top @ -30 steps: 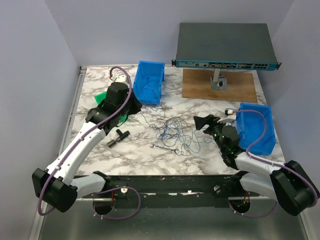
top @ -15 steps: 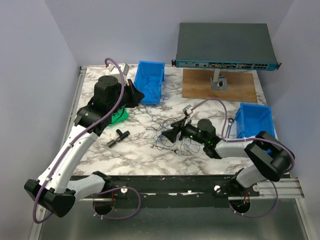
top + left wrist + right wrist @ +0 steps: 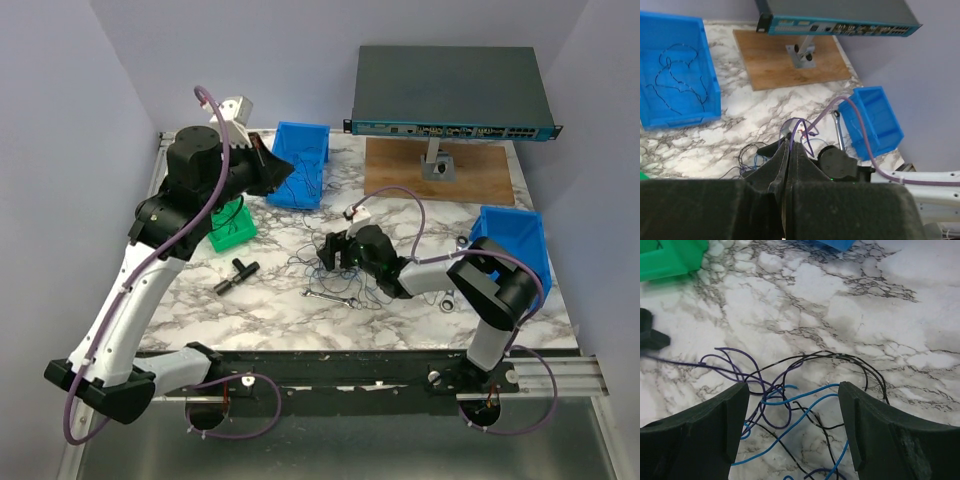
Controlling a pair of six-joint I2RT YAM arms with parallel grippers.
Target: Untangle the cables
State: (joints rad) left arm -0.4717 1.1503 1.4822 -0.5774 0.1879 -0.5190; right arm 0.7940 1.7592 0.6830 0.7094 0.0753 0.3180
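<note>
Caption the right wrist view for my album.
The open right tool straddles a loose tangle of blue, black and purple wires on a marble tabletop.
</note>
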